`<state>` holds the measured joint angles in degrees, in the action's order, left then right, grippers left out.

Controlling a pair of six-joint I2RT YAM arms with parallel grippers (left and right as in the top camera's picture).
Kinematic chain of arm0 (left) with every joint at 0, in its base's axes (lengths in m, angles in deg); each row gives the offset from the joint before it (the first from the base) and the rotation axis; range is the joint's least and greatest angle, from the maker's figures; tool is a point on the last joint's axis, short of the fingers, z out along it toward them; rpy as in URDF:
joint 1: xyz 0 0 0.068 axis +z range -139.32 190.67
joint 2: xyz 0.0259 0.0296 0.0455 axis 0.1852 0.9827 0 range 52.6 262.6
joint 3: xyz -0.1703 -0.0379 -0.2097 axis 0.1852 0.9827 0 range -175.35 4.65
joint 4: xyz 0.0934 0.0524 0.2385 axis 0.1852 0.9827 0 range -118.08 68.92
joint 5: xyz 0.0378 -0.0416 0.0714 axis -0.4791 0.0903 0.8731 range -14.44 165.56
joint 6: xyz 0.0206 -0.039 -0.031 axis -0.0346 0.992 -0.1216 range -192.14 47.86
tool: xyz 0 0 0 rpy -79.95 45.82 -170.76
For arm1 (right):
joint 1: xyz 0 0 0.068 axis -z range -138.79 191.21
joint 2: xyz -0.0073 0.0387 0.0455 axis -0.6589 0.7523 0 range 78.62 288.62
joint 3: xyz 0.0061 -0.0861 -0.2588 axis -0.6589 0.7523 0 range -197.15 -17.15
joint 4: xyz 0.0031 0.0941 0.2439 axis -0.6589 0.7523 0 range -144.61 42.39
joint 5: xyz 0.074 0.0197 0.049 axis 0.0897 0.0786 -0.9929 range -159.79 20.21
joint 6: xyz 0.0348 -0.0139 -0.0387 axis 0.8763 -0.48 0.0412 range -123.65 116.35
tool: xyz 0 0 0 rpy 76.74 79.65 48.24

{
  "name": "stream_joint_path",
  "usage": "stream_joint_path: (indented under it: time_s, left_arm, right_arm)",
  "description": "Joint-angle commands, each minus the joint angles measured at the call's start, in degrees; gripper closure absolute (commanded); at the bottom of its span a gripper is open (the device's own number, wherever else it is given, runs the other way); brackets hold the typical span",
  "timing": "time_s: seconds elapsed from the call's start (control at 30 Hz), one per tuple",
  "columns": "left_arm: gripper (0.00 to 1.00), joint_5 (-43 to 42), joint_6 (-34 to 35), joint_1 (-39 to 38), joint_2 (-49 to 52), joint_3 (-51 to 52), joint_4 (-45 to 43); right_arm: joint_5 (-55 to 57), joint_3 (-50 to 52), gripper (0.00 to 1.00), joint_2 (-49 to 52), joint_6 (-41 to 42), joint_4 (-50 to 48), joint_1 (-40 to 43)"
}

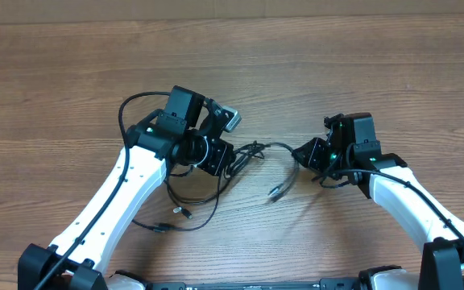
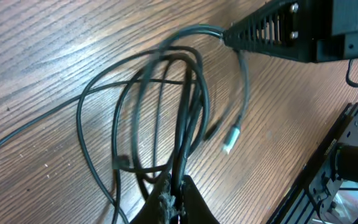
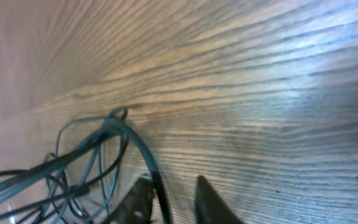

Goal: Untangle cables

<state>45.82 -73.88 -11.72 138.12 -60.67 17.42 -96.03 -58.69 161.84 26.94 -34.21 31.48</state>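
Presently we find the thin black flexible cables (image 1: 254, 150) bunched in a tangle on the brown wood-grain table (image 1: 71, 72). They are strung between the two arms, with slack loops trailing toward the near edge beside the left arm. Left gripper (image 2: 171, 194): fingers pressed together on several strands of the bundle, which gather into its tips. Right gripper (image 3: 171, 182): the fingers show a gap with one cord running between them, close against one finger — we cannot tell whether it is pinched. Past that gripper the cord bends down and ends in a small silver-tipped plug (image 2: 229, 147), apart from the main loops.
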Motion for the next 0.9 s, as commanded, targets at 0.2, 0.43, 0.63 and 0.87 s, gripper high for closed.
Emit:
stream_joint_path:
  time_s: [0.2,0.43,0.63,0.87]
  left_arm:
    - [0.96,-3.85,-0.87,0.24,-1.01,-0.42,-1.03]
    - [0.96,-7.85,-0.85,0.11,-0.98,-0.42,-2.99]
    - [0.96,-7.82,-0.83,-2.27,-0.87,-0.42,-3.41]
    - [0.96,-7.76,-0.24,-6.21,-0.87,-0.42,-6.78]
  right_arm:
    - [-16.15,-2.97,0.69,-5.44,-5.46,-0.66,0.26]
    - [-23.19,-2.97,0.71,-5.44,-5.6,-0.83,0.0]
    - [-28.55,-2.95,0.71,-5.44,-5.57,-3.23,-0.39]
    - [-26.16,-2.95,0.7,-5.42,-5.57,-3.72,-2.21]
